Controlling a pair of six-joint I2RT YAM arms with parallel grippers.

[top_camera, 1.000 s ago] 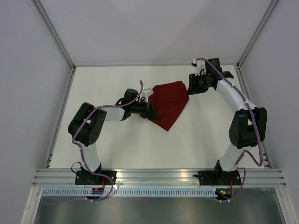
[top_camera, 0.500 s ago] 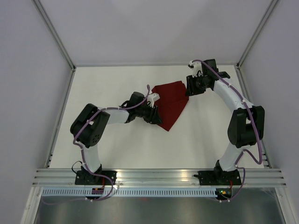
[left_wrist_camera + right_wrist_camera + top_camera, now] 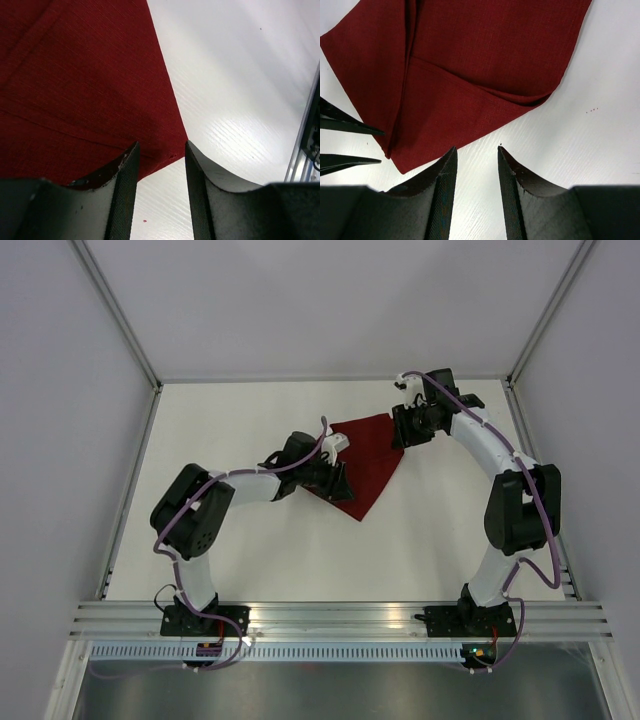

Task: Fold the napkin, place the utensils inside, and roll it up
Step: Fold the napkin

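The napkin (image 3: 365,462) is a dark red cloth lying folded on the white table, pointed toward the near side. My left gripper (image 3: 340,481) sits low at the cloth's left edge. In the left wrist view its fingers are open, and a corner of the napkin (image 3: 90,85) lies just ahead of the left gripper (image 3: 161,145). My right gripper (image 3: 399,434) hovers at the cloth's far right corner. It is the open right gripper (image 3: 477,148) over bare table, and the napkin (image 3: 470,65) shows its fold lines just beyond. The utensils are out of view.
White walls and metal frame posts enclose the table (image 3: 230,420). An aluminium rail (image 3: 340,620) runs along the near edge, with both arm bases on it. The left gripper's fingertips (image 3: 350,130) show at the left edge of the right wrist view.
My left gripper has opened and let go of the napkin, shifting slightly right along its edge. The right arm has crept left toward the cloth's far corner.
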